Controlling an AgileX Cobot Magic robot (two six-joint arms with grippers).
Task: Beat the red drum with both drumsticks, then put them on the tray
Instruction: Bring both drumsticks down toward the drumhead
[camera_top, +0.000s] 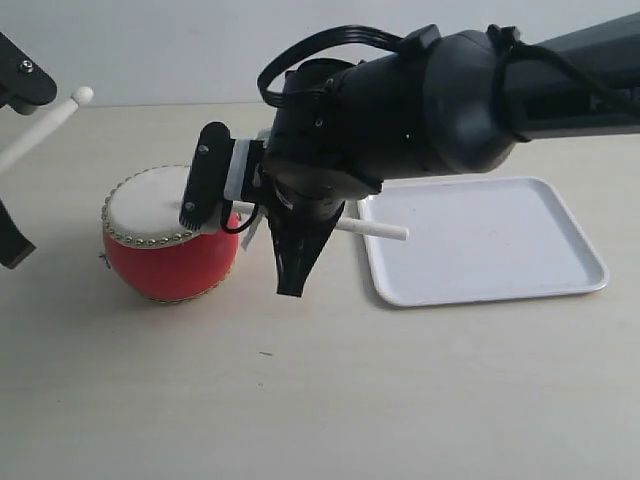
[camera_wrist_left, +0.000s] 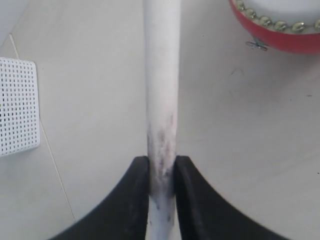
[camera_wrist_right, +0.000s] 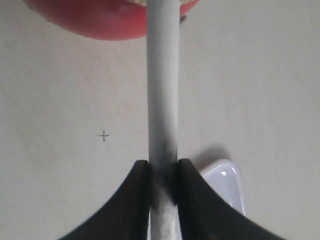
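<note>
Left gripper (camera_wrist_left: 161, 165): clamped on left drumstick (camera_wrist_left: 161, 75), tip angled up, left of the red drum (camera_top: 165, 262).
Right gripper (camera_wrist_right: 163, 167): clamped on right drumstick (camera_wrist_right: 163, 75), reaching over the drum's rim.
Tray (camera_top: 490, 240): on table (camera_top: 300, 400), right of drum.

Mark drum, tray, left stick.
drum (camera_top: 165, 265), exterior view, red body.
tray (camera_top: 490, 240), exterior view, bare floor.
left stick (camera_wrist_left: 161, 75), left wrist view, mid shaft.

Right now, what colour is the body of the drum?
The drum has a glossy red body; the exterior view shows it best.
</note>
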